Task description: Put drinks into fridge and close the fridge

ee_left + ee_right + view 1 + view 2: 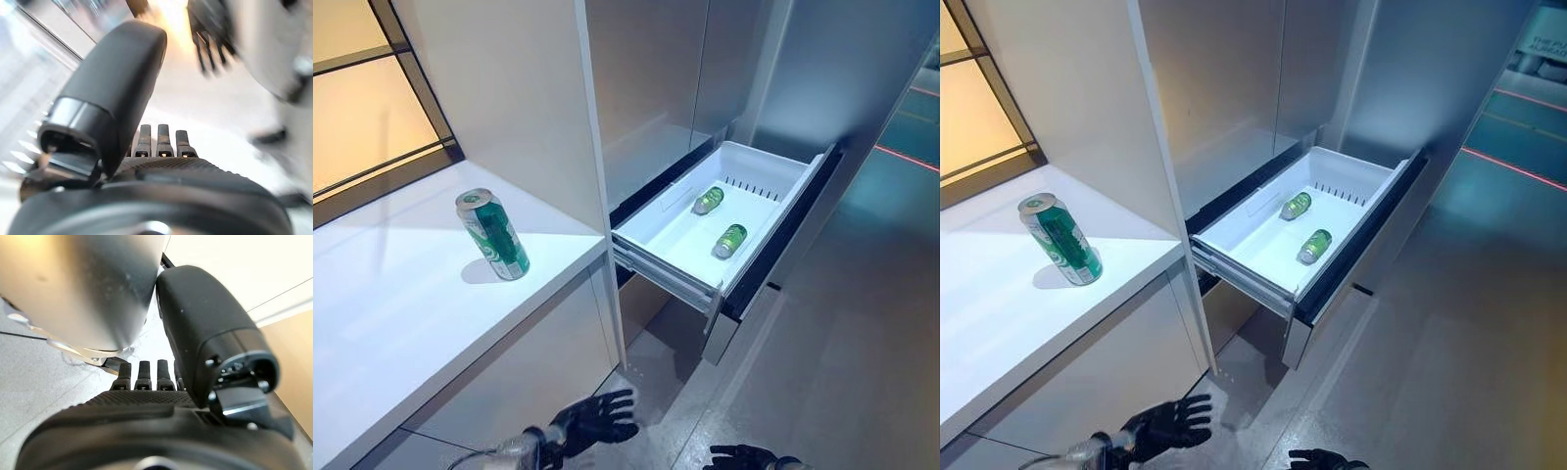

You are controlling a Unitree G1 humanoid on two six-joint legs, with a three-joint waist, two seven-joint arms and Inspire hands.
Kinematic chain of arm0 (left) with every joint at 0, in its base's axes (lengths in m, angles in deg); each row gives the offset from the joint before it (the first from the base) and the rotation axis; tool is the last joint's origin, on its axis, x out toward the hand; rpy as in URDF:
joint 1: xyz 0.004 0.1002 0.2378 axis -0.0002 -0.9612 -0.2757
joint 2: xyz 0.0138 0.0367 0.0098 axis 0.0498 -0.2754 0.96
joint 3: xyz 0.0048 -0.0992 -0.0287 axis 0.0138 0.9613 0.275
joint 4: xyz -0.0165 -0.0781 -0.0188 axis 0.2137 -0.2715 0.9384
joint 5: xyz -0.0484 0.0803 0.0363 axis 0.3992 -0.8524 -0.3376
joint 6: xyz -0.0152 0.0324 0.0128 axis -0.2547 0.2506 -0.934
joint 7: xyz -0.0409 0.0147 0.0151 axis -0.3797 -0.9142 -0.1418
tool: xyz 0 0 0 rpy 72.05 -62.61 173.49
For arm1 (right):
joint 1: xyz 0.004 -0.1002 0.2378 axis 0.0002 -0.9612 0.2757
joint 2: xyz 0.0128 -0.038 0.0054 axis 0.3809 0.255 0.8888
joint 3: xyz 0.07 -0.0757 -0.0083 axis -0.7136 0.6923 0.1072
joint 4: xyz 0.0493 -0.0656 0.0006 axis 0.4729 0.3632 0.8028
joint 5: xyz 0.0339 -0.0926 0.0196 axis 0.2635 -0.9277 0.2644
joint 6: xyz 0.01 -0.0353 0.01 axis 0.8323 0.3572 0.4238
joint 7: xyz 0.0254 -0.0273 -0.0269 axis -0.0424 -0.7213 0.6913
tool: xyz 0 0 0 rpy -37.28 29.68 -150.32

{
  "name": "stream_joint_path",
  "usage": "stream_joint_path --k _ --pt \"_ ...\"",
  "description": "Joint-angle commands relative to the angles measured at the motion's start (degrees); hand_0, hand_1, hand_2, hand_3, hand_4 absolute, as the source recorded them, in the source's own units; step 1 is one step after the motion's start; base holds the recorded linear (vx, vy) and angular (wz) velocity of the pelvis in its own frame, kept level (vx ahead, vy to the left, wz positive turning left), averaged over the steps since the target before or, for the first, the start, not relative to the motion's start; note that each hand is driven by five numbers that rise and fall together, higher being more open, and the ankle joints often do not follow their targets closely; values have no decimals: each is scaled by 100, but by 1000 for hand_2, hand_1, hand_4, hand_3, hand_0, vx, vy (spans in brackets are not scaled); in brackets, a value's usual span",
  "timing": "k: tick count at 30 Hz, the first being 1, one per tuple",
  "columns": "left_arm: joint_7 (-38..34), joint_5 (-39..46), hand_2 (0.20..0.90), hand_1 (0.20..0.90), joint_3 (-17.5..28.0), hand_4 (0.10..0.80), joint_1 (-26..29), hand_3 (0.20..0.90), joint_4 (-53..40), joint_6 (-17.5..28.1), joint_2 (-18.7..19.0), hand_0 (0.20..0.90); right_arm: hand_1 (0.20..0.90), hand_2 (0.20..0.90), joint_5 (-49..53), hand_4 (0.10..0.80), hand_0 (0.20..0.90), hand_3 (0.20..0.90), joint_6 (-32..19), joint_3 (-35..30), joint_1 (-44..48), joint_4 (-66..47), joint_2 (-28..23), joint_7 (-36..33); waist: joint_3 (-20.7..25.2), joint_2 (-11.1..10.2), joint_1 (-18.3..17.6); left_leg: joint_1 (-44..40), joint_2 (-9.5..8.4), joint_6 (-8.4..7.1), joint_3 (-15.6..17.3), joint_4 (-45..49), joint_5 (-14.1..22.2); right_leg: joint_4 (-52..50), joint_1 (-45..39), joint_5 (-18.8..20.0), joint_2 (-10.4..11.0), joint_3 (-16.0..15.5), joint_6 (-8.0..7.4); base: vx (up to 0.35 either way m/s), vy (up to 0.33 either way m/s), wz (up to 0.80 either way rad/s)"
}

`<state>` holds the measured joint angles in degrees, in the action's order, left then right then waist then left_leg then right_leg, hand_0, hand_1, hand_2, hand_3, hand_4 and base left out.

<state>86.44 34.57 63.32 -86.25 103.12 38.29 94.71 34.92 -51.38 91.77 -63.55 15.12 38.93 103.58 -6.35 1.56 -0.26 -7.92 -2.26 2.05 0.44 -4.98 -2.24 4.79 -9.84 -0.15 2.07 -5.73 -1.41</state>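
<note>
A green can stands upright on the white bench, near its front edge and beside the tall white panel that bounds the bench on the fridge side. Past that panel the fridge has its drawer pulled out over the grey floor. Two more green cans lie on their sides in the drawer's white tray, apart from each other: the far can near the middle of the tray and the near can closer to the drawer's front. Both hands hang low in front of the bench, well below the standing can and away from the drawer, and hold nothing. The left hand shows at the bottom of the head views with its fingers spread and relaxed; its wrist view shows the fingers straight beside the thumb. The right hand only peeks in at the bottom edge, with loosely extended fingers; its wrist view shows them straight too, with nothing between them and the thumb.
</note>
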Motion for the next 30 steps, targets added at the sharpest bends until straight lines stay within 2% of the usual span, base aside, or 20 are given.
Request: stream_joint_path --k 1,3,4,5,7,10,11,12,14,16,21,23,30 --pt "796 1295 900 900 290 800 910 900 -1436 -287 160 900 900 900 84 800 900 900 -30 178 142 213 -176 188 -1 62 87 -60 -41 -40 337 205 472 -490 385 -105 -40 -139 -141 0 0 0" --pt "712 2017 900 900 576 800 1058 900 -2629 -670 273 900 900 900 100 800 900 900 -160 149 75 296 -127 124 8 56 115 -67 -56 -16 289 188 484 -461 355 -112 -38 -133 -139 0 0 0" --pt "378 2491 900 900 759 800 1183 900 -3330 -838 319 900 900 900 82 800 900 900 -267 130 18 377 -92 94 30 48 131 -74 -67 3 262 180 498 -446 334 -122 -38 -127 -138 0 0 0" --pt "82 2762 900 900 891 800 1247 900 -3766 -798 301 900 900 900 88 800 900 900 -348 133 -24 440 -57 59 44 39 144 -81 -75 15 236 178 507 -437 316 -131 -38 -120 -138 0 0 0" --pt "-653 3115 900 900 1179 800 1360 900 -4441 -413 333 900 900 900 114 800 900 900 -460 161 -120 516 19 -12 84 15 175 -107 -86 34 181 163 527 -406 265 -157 -42 -113 -132 38 -22 1" --pt "-1383 2906 900 900 1476 800 1480 900 -4875 460 442 900 900 900 153 800 900 900 -532 213 -223 549 115 -103 122 -15 216 -134 -92 35 125 157 547 -380 203 -191 -50 -128 -122 39 -29 3" --pt "-1728 2668 900 900 1601 800 1507 900 -5005 935 561 900 900 900 194 800 900 900 -549 247 -260 551 146 -145 137 -25 243 -141 -96 35 92 156 547 -371 179 -202 -55 -136 -118 29 -25 4" --pt "-2032 2531 900 900 1729 800 1528 900 -5106 1119 659 900 900 900 227 800 900 900 -555 266 -292 546 175 -178 147 -32 266 -151 -100 34 60 149 547 -364 161 -212 -60 -148 -110 36 -31 3" --pt "-3016 1549 900 900 2145 800 1584 900 -5225 1988 881 900 900 900 299 800 900 900 -564 316 -363 543 256 -264 198 -55 331 -180 -110 30 -25 109 546 -335 108 -255 -83 -181 -87 33 -29 2" --pt "-3643 963 900 900 2383 800 1632 900 -5282 2311 1058 900 900 900 352 800 900 900 -563 393 -385 549 306 -309 236 -68 365 -184 -114 23 -68 91 543 -323 88 -283 -99 -201 -68 0 0 0" --pt "-4418 438 900 900 2631 800 1759 900 -5276 2352 1370 900 900 900 415 800 900 900 -498 498 -359 537 362 -359 301 -72 397 -205 -102 9 -89 57 553 -324 73 -320 -123 -221 -54 9 -5 5" --pt "-4723 508 900 900 2704 800 1822 900 -5208 2296 1466 900 900 900 427 800 900 900 -487 527 -356 536 368 -367 327 -70 393 -210 -93 -3 -85 49 553 -328 76 -329 -131 -215 -56 16 -4 14" --pt "-5185 392 900 900 2919 800 1789 900 -4769 2115 1604 900 900 900 416 800 900 900 -412 542 -371 485 366 -375 337 -62 371 -229 -76 -15 -51 45 559 -334 72 -340 -139 -180 -59 4 -1 5"
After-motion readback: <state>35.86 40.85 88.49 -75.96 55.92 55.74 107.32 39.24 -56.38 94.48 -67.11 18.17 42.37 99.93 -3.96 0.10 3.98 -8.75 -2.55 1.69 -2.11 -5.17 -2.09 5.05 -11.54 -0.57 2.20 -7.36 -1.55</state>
